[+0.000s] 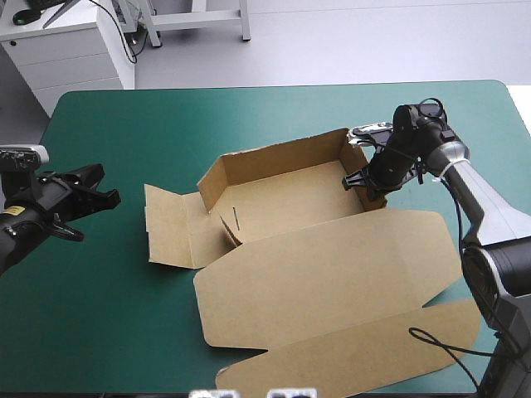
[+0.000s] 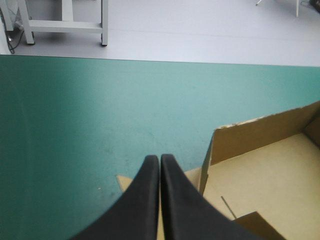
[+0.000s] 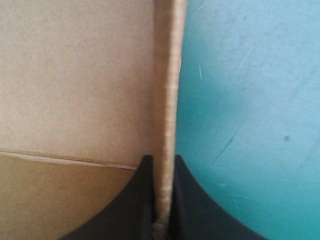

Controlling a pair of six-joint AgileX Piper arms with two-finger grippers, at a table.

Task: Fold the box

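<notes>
Our right claw point(image 1: 366, 184) point(image 3: 161, 161) is clamped on the right wall point(image 1: 355, 157) of the box point(image 1: 290, 207), the board's edge pinched between its two black fingers point(image 3: 125, 210). Our left claw point(image 1: 108, 184) point(image 2: 160, 158) is pressed together on nothing, left of the box and apart from it, pointing right. The one brown box sits mid-table on the teal-green cover point(image 1: 249, 108), open upward, its tray's long axis running left to right. One lid point(image 1: 332, 274) lies flat toward the near right; one flap point(image 1: 170, 228) lies flat at the left.
</notes>
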